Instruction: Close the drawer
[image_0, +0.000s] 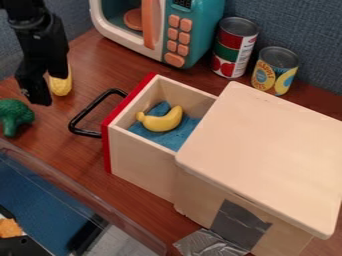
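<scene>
Nearest, at lower left, is the rim of a clear bin (80, 194). Beyond it, to the right, a pale wooden cabinet (267, 155) has its drawer (143, 160) pulled well out toward the left, holding a toy banana (161, 120) on blue cloth (177, 134) (a snug bed). The drawer's red front (130, 100) bears a black handle (90, 107). Farther left, the black gripper (37, 94) hangs between green broccoli (13, 117) and yellow corn (61, 84); how wide it is set, I cannot tell. A good push would meet the front near its middle, square-on, then run straight into the cabinet, without twisting. A toy microwave (175, 42) stands behind.
</scene>
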